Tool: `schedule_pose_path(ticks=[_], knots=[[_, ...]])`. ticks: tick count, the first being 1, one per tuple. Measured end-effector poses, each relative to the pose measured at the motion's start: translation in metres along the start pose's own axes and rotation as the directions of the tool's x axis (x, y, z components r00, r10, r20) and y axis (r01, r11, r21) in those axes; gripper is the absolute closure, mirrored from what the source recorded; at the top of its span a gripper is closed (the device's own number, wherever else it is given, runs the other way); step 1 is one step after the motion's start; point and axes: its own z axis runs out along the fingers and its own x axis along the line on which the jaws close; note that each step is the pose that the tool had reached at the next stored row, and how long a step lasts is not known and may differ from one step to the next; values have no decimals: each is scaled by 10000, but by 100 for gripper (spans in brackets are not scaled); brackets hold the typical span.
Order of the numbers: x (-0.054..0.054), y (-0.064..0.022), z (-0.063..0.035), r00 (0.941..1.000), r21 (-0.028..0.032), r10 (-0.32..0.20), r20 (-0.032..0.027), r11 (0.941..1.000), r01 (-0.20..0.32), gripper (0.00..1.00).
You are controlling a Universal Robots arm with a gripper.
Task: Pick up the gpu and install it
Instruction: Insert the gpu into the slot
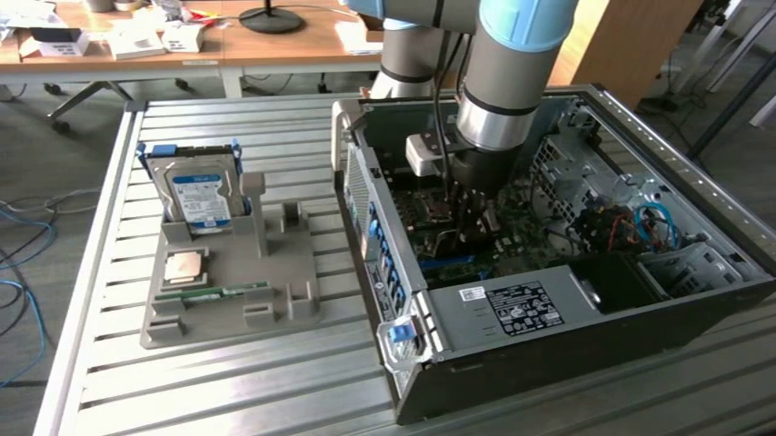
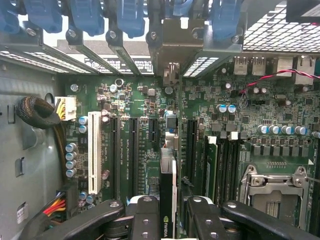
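Note:
My gripper [image 2: 167, 220] is shut on the gpu [image 2: 168, 190], a thin card seen edge-on with a logo on its black top edge. The two black fingers [image 2: 145, 215] clamp it from both sides. The card stands upright over the green motherboard [image 2: 145, 100], in line with the long black expansion slots, and its silver bracket [image 2: 172, 47] reaches the case's rear slot openings. How deep it sits in the slot cannot be told. In the exterior view the arm reaches down into the open computer case [image 1: 679, 173], with the gripper [image 1: 471, 213] low over the board.
A white slot [image 2: 94, 145], memory slots and the CPU socket [image 2: 275, 190] flank the card. Blue slot latches [image 2: 85, 15] line the rear wall. Outside the case, a grey holder [image 1: 224, 313] carries a hard drive [image 1: 200, 195], a CPU chip [image 1: 184, 265] and a memory stick [image 1: 224, 292].

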Motion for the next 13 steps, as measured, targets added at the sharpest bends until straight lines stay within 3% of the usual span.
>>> schedule_pose_path(ticks=[13], knots=[[0,1,28,10000,0,0,0,10000,0,74]])
